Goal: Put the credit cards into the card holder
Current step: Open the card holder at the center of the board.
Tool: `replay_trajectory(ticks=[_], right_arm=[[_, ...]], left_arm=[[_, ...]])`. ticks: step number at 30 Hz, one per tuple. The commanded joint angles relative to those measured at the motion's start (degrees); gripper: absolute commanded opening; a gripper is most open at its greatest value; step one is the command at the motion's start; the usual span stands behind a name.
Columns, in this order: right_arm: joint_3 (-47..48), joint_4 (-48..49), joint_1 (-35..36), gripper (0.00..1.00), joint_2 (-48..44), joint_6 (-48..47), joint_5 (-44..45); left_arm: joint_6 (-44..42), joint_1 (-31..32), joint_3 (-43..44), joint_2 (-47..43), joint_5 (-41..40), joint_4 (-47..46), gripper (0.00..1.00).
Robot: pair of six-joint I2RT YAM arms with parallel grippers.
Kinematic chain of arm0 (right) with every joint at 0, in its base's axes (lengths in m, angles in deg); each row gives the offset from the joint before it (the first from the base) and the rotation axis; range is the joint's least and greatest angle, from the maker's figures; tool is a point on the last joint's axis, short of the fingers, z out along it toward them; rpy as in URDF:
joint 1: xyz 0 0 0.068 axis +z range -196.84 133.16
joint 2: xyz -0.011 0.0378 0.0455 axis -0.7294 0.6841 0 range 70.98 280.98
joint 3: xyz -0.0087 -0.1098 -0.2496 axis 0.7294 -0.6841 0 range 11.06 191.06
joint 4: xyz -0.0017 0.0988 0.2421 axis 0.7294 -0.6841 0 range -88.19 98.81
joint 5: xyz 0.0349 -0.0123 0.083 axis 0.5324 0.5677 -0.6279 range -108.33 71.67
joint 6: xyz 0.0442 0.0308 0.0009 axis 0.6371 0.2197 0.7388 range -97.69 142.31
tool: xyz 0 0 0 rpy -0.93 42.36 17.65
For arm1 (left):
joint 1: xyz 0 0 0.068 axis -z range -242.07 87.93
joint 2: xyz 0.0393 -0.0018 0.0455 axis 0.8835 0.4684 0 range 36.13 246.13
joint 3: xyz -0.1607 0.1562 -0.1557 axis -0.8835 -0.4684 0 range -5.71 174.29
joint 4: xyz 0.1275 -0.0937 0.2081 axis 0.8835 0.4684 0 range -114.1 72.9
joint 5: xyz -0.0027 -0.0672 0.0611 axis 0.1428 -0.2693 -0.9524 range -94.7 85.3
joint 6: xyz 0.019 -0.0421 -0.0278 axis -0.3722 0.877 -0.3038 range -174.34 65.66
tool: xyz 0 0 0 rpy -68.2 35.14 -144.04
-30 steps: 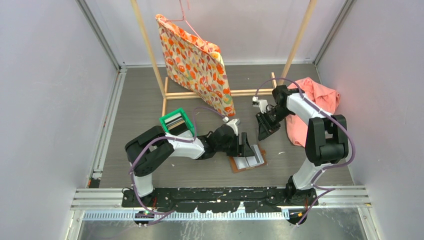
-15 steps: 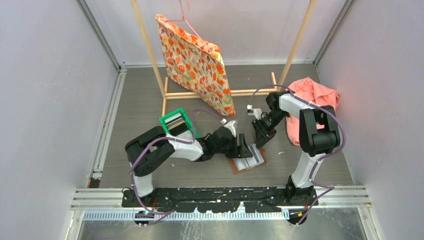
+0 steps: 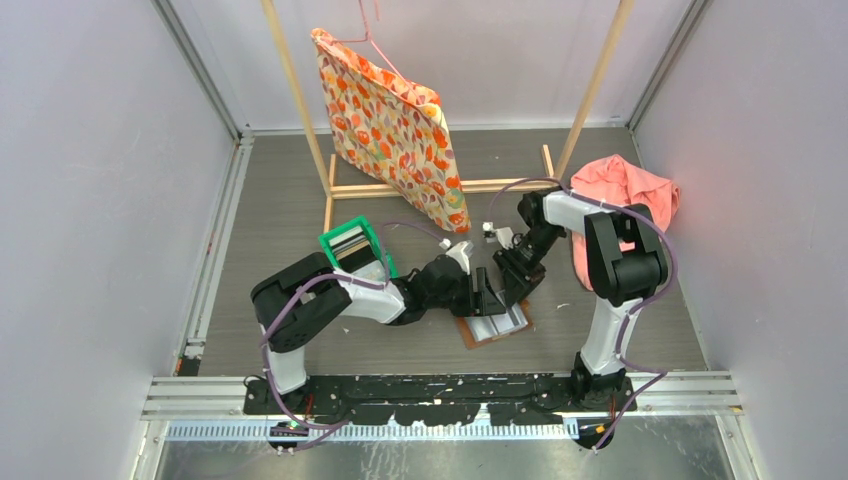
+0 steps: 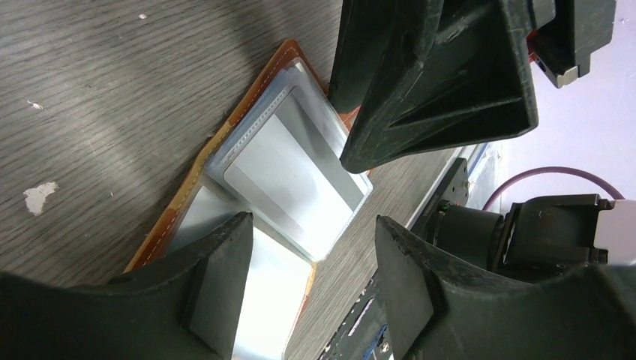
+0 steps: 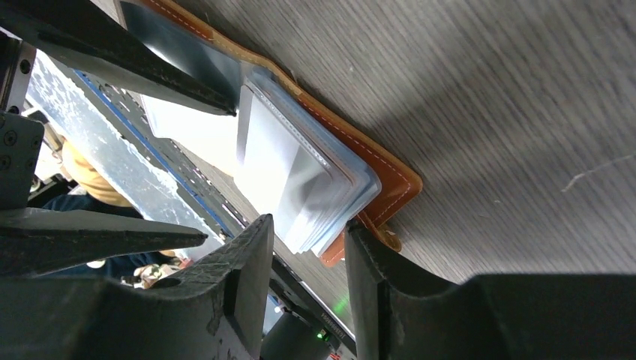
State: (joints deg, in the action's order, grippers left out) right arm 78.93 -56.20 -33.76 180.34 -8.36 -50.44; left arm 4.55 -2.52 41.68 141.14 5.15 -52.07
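Entry: card holder (image 3: 495, 326), brown leather, lying open and flat on the table close to the middle of its near edge. Its long axis runs roughly along that edge, the right end turned a little toward the far side. A stack of clear sleeves (image 5: 300, 187) sits on its right half, and a silvery grey card (image 4: 289, 169) appears lodged in the top one. Left gripper (image 4: 311, 225): jaws wide, nothing between them, poised over the holder's left half from the left side. Right gripper (image 5: 307, 229): jaws part-open and empty, reaching in from the far right. The free corner of the sleeve stack lies just beyond its fingertips and in line with the gap. Judgement: the right arm is nearer the sleeves' open edge, so any tucking or pressing falls to it, while the left could steady the leather. Not made out: further credit cards loose on the table, the contents of the green bin (image 3: 330, 237), how deep the card sits, and whether either gripper touches the holder.
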Motion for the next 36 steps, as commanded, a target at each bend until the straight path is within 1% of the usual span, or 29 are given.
replay_trajectory(ticks=[1,4,7,11,16,22,23,24,30,33,36], right_arm=[[0.9,-2.9,1.0,0.44,0.6,-0.7,-2.8],[1.6,-3.8,1.8,0.43,0.6,-1.4,-4.3],[2.6,-5.7,2.2,0.40,-0.4,-3.0,-7.9],[4.1,-7.8,2.4,0.39,-2.0,-3.8,-12.5],[5.7,-9.0,3.7,0.38,-1.5,-3.6,-16.3],[7.1,-8.9,6.4,0.37,1.3,-1.4,-18.6],[7.1,-8.6,6.7,0.37,1.8,-0.8,-18.5],[7.1,-8.2,6.9,0.37,2.2,-0.4,-18.5],[7.3,-7.7,7.4,0.36,4.1,0.7,-18.9],[7.3,-7.6,7.7,0.36,4.2,1.0,-18.9],[7.3,-7.1,7.5,0.36,3.7,1.2,-18.4]], left_arm=[[0.7,-0.1,-1.2,1.2,-0.1,-3.9,0.62],[0.7,-0.2,-1.6,1.0,-0.3,-4.9,0.63],[0.4,-0.1,-1.8,0.7,-0.3,-5.2,0.65],[0.1,-0.1,-2.2,0.6,0.0,-6.7,0.68],[0.1,-0.2,-3.5,0.6,0.6,-10.5,0.70],[-0.4,-0.2,-4.5,-0.1,1.2,-13.5,0.72],[-0.4,-0.1,-4.7,-0.2,1.2,-13.9,0.75],[-0.3,-0.1,-4.9,-0.3,1.2,-14.4,0.76],[0.5,-0.4,-6.3,-0.6,0.4,-16.3,0.80],[1.1,-0.6,-6.6,-0.3,-0.1,-16.3,0.79],[1.9,-0.9,-7.3,-0.4,-0.3,-16.5,0.72]])
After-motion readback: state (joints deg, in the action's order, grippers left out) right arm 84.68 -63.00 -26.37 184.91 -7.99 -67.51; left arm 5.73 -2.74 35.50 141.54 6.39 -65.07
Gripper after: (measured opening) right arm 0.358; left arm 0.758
